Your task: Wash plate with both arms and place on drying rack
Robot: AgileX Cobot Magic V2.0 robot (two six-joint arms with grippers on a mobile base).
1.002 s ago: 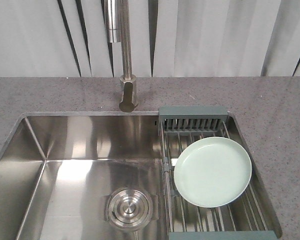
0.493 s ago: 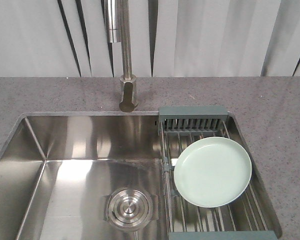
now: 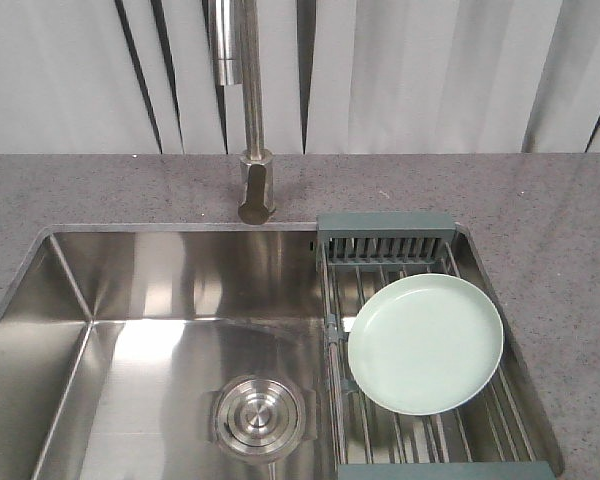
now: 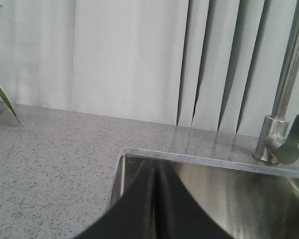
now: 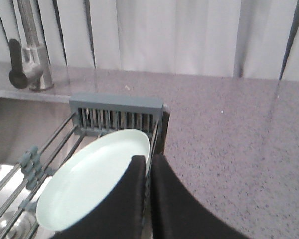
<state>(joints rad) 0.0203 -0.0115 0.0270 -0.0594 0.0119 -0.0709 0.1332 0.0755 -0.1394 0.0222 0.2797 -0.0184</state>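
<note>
The pale mint-green plate (image 3: 425, 343) lies tilted on the rods of the drying rack (image 3: 385, 235), which spans the sink's right end. No arm shows in the front view. In the right wrist view the plate (image 5: 89, 184) sits below and left of my right gripper (image 5: 148, 159). Its black fingers are closed together with nothing between them, hovering over the plate's right rim and the rack's (image 5: 114, 107) edge. My left gripper (image 4: 157, 167) is shut and empty, in front of the sink's far left corner.
A steel sink (image 3: 180, 270) with a round drain (image 3: 260, 415) fills the left. The faucet (image 3: 252, 130) rises behind it from the grey speckled counter (image 3: 560, 200). A plant leaf (image 4: 2, 99) pokes in at the far left. Pale vertical blinds form the back.
</note>
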